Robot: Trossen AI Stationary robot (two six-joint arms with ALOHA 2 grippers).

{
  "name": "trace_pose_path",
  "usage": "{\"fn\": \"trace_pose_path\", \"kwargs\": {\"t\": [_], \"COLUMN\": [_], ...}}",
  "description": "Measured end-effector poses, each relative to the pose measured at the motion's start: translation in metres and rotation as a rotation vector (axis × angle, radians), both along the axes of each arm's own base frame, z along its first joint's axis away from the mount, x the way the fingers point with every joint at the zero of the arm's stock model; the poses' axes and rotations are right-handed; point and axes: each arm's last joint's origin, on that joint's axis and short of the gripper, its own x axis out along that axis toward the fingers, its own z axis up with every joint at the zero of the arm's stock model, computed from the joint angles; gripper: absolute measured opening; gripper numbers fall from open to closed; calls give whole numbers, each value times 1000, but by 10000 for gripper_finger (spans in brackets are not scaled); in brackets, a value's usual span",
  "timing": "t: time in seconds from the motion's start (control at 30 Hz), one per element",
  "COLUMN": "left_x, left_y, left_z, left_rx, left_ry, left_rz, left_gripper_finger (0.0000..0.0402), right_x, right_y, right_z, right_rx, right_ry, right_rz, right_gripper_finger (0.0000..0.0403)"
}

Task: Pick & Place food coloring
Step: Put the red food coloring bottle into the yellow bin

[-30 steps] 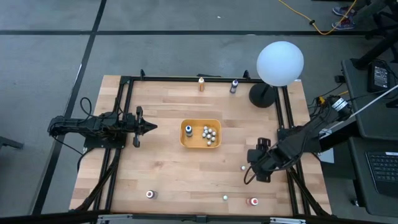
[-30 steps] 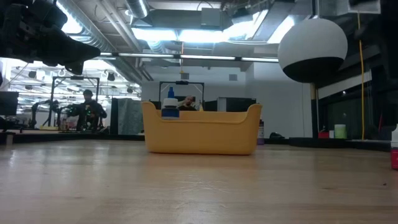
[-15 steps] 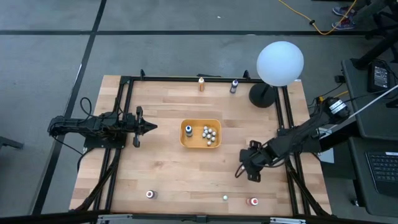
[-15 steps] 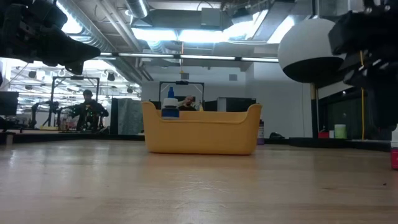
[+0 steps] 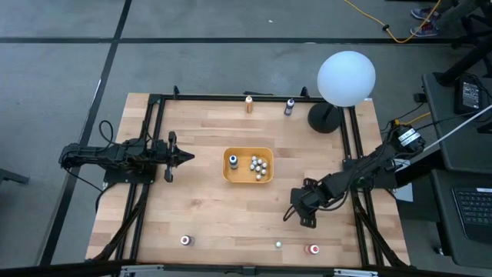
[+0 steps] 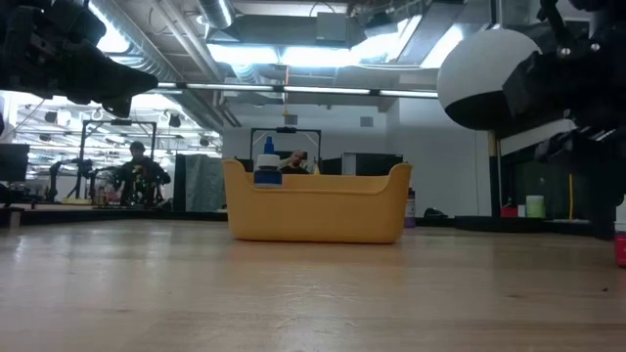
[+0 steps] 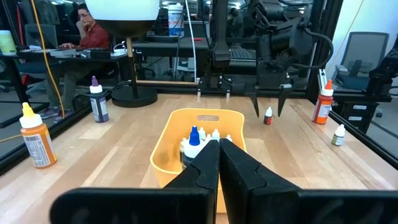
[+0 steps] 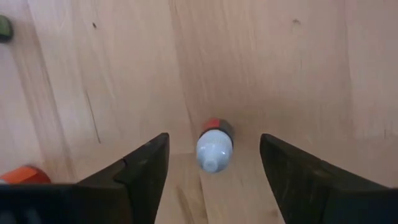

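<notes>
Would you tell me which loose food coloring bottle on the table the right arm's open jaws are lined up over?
The small white bottle with a red band, framed between the right gripper jaws. The other loose bottles stand along the table's edges.

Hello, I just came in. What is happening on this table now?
The robot is collecting small food coloring bottles into the yellow tray, which already holds several. The right pincer is open above one standing bottle with a red band, which sits between its fingers, not yet gripped. The left pincer is shut and waits left of the tray. More bottles stand near the table's edges.
</notes>
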Motion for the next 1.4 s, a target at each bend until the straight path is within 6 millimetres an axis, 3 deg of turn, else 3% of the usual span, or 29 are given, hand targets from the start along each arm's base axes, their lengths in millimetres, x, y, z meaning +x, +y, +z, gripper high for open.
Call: {"fn": "trace_pose_path", "kwargs": {"t": [0.7,1.0,1.2,1.4], "left_x": [0,0,0,0], "left_y": [0,0,0,0], "left_z": [0,0,0,0], "left_rx": [0,0,0,0], "left_ry": [0,0,0,0], "left_rz": [0,0,0,0], "left_gripper_finger": [10,8,10,6], "right_x": [2,2,6,11], "right_y": [0,1,3,-5], "right_z": [1,3,32,80], "right_rx": [33,45,39,-12], "right_ry": [-2,12,42,88], "right_rz": [-21,-17,58,116], "right_gripper_finger": [86,84,75,78]}}
